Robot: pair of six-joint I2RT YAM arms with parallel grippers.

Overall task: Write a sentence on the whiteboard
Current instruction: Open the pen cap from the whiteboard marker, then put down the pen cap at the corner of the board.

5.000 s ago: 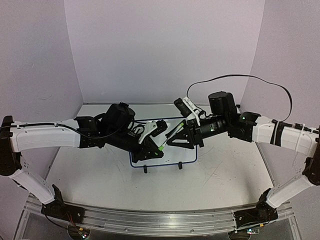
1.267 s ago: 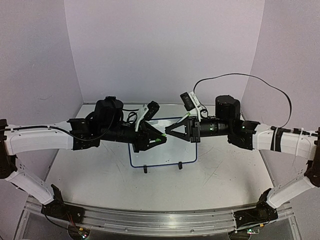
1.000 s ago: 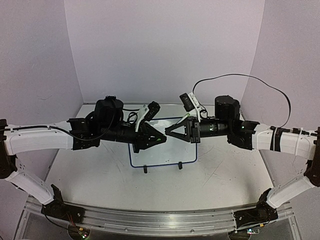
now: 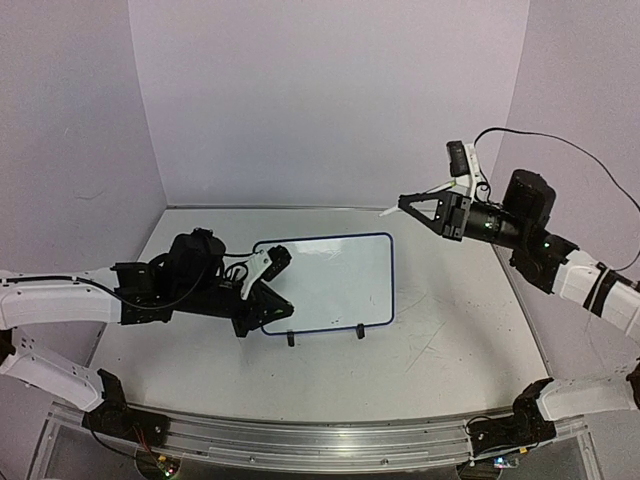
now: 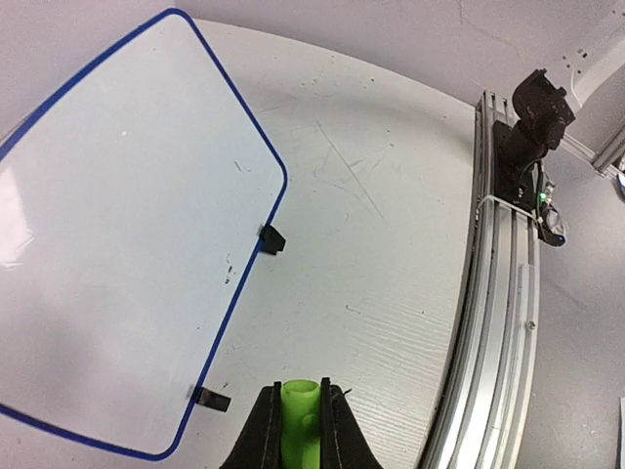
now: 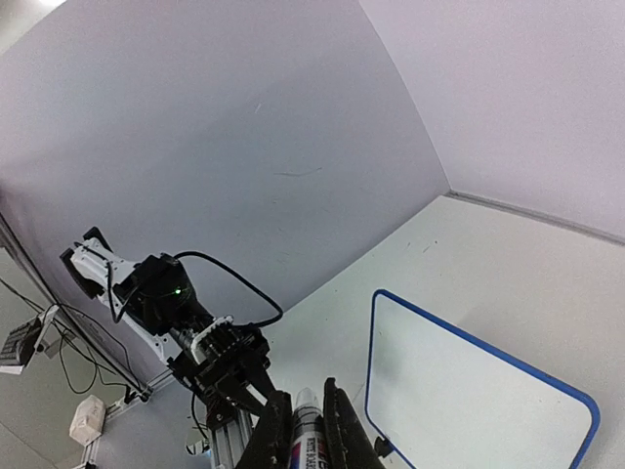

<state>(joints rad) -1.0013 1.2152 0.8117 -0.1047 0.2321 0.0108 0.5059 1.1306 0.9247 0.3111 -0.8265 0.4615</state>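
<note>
whiteboard [image 4: 335, 285] centred on surface [image 4: 450, 360], looks light, glossy, skiddy; I'd steady its rim [image 4: 391, 280] | left gripper [image 5: 300, 391] at its 8 o'clock, jaws pinching green cap [image 5: 300, 415] | right gripper [image 6: 303, 405] at 2 o'clock, jaws gripping marker [image 6: 306, 430]

Your glossy white navy-rimmed whiteboard [image 4: 330, 275] reflects light smoothly. The matt white tabletop [image 4: 450, 350] you work on shows scratches; its ribbed silver edge rail [image 5: 503, 322] looks metallic.
</note>
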